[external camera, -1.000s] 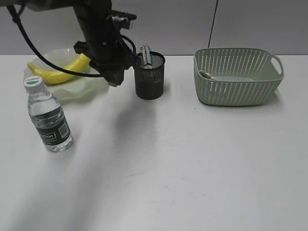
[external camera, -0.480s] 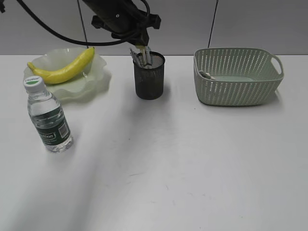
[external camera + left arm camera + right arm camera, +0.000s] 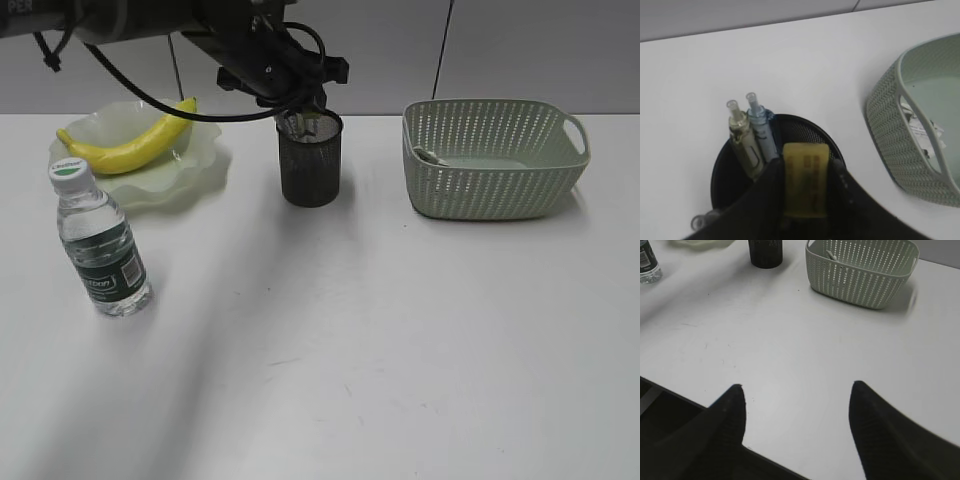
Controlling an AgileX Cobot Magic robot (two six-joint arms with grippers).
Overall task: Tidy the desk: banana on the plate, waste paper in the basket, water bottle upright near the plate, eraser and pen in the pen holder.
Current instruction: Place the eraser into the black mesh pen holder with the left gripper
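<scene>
Eraser (image 3: 806,180) clamped in left hand (image 3: 807,192) over pen holder (image 3: 725,170) beside 2 pens (image 3: 754,134).

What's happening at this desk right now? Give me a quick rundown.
The left gripper holds a yellow eraser over the mouth of the black pen holder, which already has pens in it. The banana lies on the plate, the water bottle stands upright in front of the plate, and the waste paper sits in the basket. The right gripper hangs open and empty over the bare desk.
</scene>
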